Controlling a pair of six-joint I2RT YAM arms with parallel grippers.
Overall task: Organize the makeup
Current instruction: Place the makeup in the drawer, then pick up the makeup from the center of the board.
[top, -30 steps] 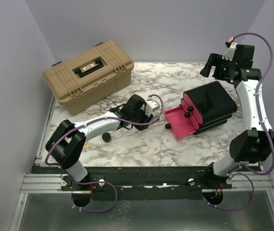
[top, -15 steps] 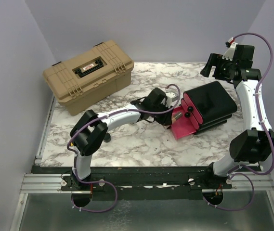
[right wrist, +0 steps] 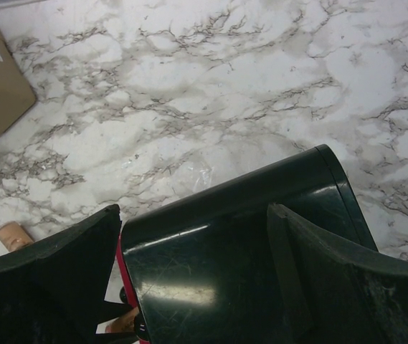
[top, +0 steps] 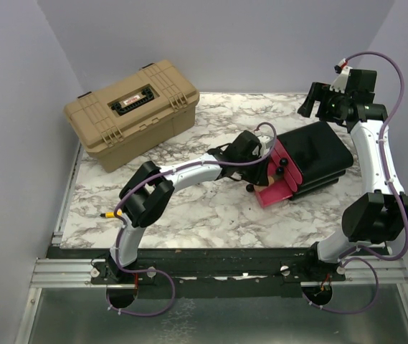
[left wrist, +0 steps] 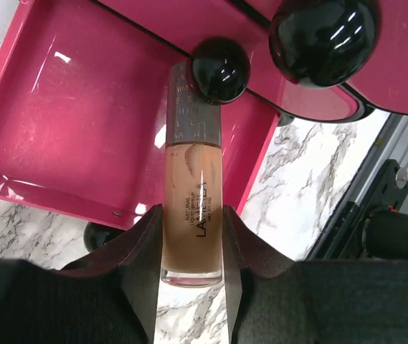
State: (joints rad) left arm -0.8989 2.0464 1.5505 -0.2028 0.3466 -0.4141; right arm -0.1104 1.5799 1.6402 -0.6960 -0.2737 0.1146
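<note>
Left gripper (left wrist: 193,223), pinching a bottle (left wrist: 193,193), has swung from centre-left over the pink drawer (left wrist: 67,122): ready to release; right gripper (top: 317,102) spread

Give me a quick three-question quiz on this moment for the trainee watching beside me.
1. True or false: the left tool grips a beige bottle whose silver cap points over the open pink drawer.
2. Pick one. The right tool is: A) open, above the black box; B) shut on a lipstick; C) inside the pink drawer.
3. Fill in: the lid of the tan case is ____.

Key: 1 true; 2 A; 3 closed.
</note>
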